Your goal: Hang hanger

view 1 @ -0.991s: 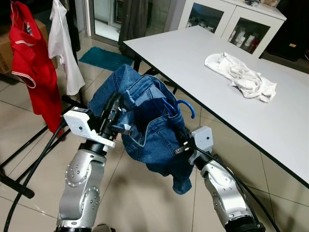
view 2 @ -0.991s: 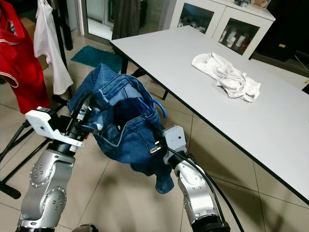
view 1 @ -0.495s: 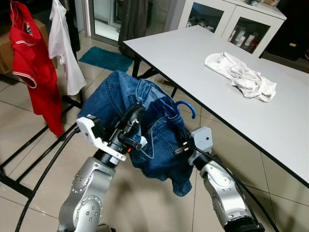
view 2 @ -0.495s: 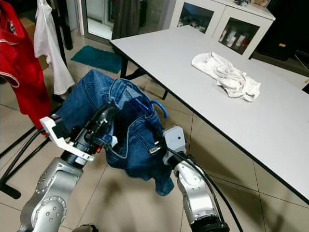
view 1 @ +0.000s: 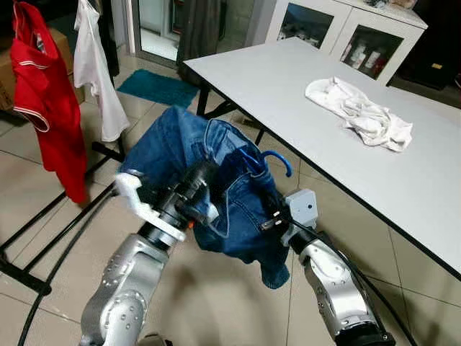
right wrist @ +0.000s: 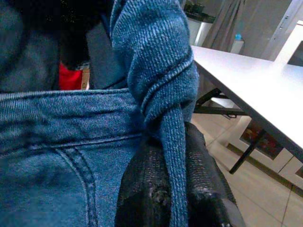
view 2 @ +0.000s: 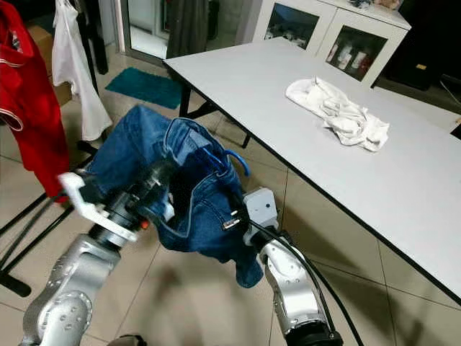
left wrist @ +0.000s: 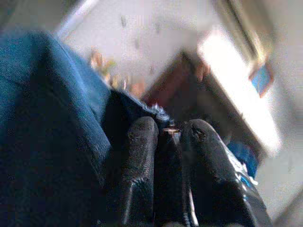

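Left gripper (view 1: 202, 189) has swung in from the jeans' outer edge toward the middle since a second ago, now pinching denim just beside the waistband; the left wrist view shows its fingers (left wrist: 137, 165) nearly together with a fold between them. Right gripper (view 1: 269, 213) hasn't moved, clamped on a twisted strip of jeans (view 1: 238, 209) on the side nearer the table (view 1: 288, 94). Blue hanger (view 1: 276, 159) sits inside the jeans, hook poking out toward the table. Jeans are bunched between both arms, well apart from the rack (view 1: 29, 277) with the red shirt (view 1: 45, 108). Judgement: still regripping and carrying, hanging not yet started, hook already free of the jeans.
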Tool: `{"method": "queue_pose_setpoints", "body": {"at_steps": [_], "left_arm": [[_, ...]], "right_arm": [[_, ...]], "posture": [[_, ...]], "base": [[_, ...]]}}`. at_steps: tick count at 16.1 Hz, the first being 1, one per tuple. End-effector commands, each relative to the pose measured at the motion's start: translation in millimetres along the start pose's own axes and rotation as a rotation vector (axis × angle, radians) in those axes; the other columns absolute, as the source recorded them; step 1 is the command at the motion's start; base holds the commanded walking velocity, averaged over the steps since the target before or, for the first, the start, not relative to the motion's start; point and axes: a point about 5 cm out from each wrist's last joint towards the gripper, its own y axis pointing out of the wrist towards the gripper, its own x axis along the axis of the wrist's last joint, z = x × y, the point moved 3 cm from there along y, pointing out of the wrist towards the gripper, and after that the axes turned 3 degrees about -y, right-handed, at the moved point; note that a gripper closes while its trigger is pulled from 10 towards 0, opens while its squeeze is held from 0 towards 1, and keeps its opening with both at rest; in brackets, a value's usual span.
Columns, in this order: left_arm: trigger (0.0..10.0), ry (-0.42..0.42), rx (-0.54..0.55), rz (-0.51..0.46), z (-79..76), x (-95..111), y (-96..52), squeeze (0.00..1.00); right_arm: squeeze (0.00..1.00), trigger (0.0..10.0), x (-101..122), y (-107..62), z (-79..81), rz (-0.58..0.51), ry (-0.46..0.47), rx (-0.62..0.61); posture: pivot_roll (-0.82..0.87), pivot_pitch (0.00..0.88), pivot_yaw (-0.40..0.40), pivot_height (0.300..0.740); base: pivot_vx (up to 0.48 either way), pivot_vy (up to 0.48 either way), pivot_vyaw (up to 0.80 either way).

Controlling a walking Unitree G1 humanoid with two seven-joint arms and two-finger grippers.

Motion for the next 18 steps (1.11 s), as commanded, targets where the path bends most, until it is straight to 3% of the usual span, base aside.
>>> {"method": "queue_pose_setpoints", "body": {"at_steps": [1,2,4,8,10,11,12,13,14,16,17,18], "left_arm": [[10.0,-0.044,-0.015,-0.049,-5.4,8.0,3.5,1.00],[10.0,-0.139,0.022,-0.134,1.0,20.4,3.0,1.00],[10.0,-0.220,0.065,-0.193,9.9,28.3,0.5,1.00],[10.0,-0.239,0.129,-0.185,22.7,26.6,-5.8,1.00],[10.0,-0.176,0.238,-0.198,40.1,28.0,-11.9,1.00],[10.0,-0.027,0.291,-0.174,47.2,28.2,-12.9,0.84],[10.0,0.039,0.297,-0.154,47.9,27.3,-12.2,0.84],[10.0,0.130,0.284,-0.121,45.6,25.1,-9.5,0.00],[10.0,0.282,0.242,-0.058,39.0,18.6,-3.2,0.00],[10.0,0.404,0.191,-0.016,30.0,11.0,4.6,0.00],[10.0,0.421,0.179,-0.016,27.9,10.5,6.1,0.00],[10.0,0.448,0.160,-0.022,24.5,10.8,7.8,1.00]], "right_arm": [[0.00,0.0,6.6,-0.9,-8.5,-0.027,0.002,-0.028],[0.00,0.0,6.5,-1.0,-8.1,-0.027,0.003,-0.028],[0.00,0.0,6.6,-0.8,-8.0,-0.027,0.005,-0.031],[0.00,0.0,8.9,0.9,-12.1,-0.034,0.003,-0.047],[0.00,0.0,19.9,6.1,-23.4,-0.067,0.001,-0.084],[0.00,0.0,26.0,9.5,-27.8,-0.084,0.003,-0.097],[0.00,0.0,27.9,10.7,-28.9,-0.089,0.004,-0.100],[0.00,0.0,30.3,12.4,-29.5,-0.094,0.005,-0.101],[0.00,0.0,32.8,15.2,-28.6,-0.098,0.004,-0.099],[0.00,0.0,32.2,18.5,-24.5,-0.089,0.005,-0.085],[0.00,0.0,30.9,19.6,-21.5,-0.081,0.002,-0.069],[0.00,0.0,28.3,20.9,-17.2,-0.065,-0.004,-0.041]], "posture": [[0.15,0.105,-0.162,0.740],[0.15,0.104,-0.161,0.740],[0.15,0.104,-0.159,0.740],[0.14,0.100,-0.157,0.740],[0.14,0.098,-0.157,0.740],[0.14,0.093,-0.156,0.740],[0.14,0.092,-0.157,0.740],[0.15,0.092,-0.157,0.740],[0.15,0.089,-0.156,0.740],[0.15,0.081,-0.155,0.740],[0.15,0.078,-0.154,0.740],[0.15,0.075,-0.153,0.740]], "base": [[0.000,0.000,0.00],[0.000,0.000,0.00],[0.000,0.000,0.00],[0.000,0.000,0.00],[0.000,0.000,0.00],[0.000,0.000,0.00],[0.000,0.000,0.00],[0.000,0.000,0.00],[0.000,0.000,0.00],[0.000,0.000,0.00],[0.000,0.000,0.00],[0.000,0.000,0.00]]}}
